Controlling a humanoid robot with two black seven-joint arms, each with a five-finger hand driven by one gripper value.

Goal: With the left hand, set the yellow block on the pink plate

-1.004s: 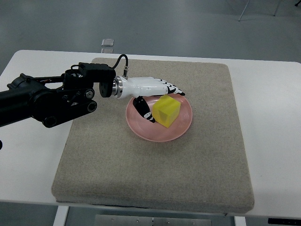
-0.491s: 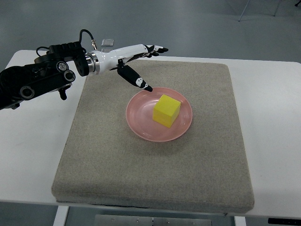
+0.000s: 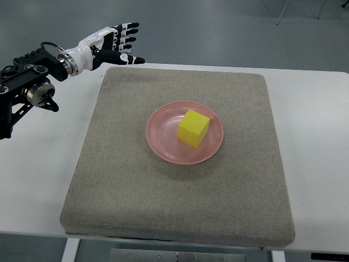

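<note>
Pulling back w/ fingers spread, empty, left hand (image 3: 112, 43) leaves yellow block (image 3: 193, 128) on pink plate (image 3: 163, 144); task looks done.

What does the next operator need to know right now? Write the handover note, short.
Left hand: open, empty, raised at the far-left corner of the grey mat, well clear of the plate.
Right hand: not in view.
Yellow block: sits on the pink plate, slightly right of its centre, nothing touching it.
Plate: near the middle of the mat on the white table.
Done: block is placed and released.
Left: nothing on the placement itself; perhaps just park the left arm.
</note>
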